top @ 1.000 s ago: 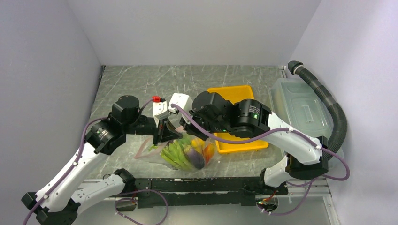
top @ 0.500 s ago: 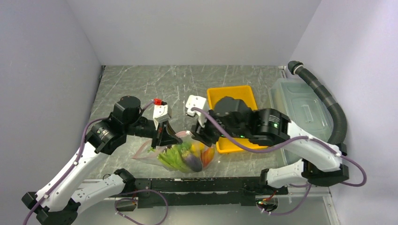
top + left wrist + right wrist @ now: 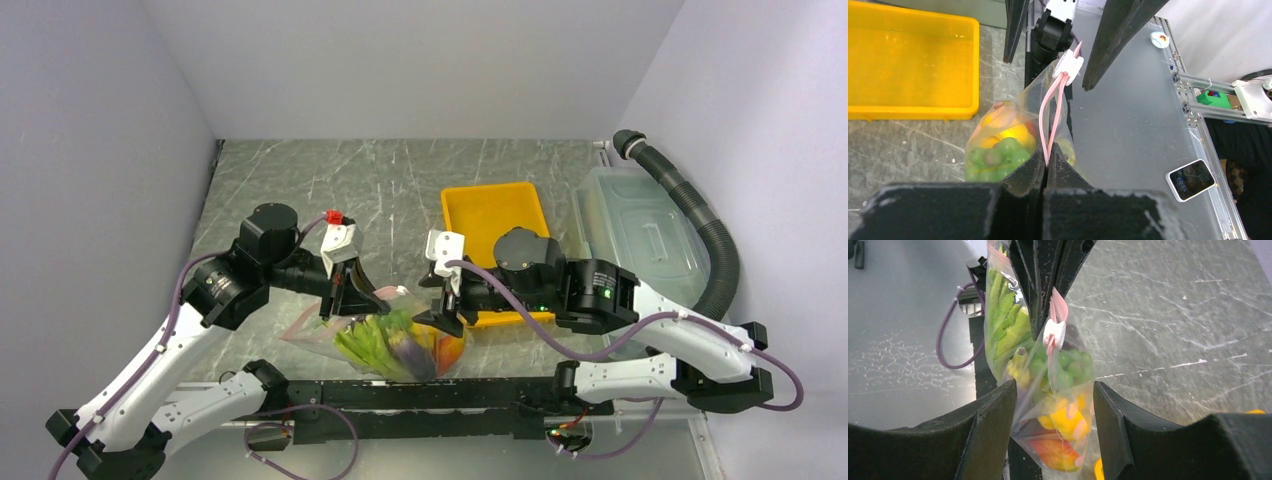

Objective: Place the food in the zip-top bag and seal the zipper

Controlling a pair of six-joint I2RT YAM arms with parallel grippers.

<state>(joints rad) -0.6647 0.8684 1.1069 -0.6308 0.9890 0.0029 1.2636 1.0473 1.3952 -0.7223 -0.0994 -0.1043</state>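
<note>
The zip-top bag hangs upright over the table's near edge, full of food: green grapes, leafy greens, and yellow and orange pieces. My left gripper is shut on the zipper, pinching the pink strip partway along. The zipper's two pink lines run side by side to a white slider at one end. My right gripper is open, its fingers standing either side of the bag's far end without clamping it.
An empty yellow tray lies just behind the right gripper. A translucent lidded bin and a black corrugated hose stand at the right. A metal rail runs below the bag, with a small timer beside it.
My right gripper has opened and drawn away from the left gripper, moving right and towards the near edge along the bag's mouth. The left gripper has kept its hold.
</note>
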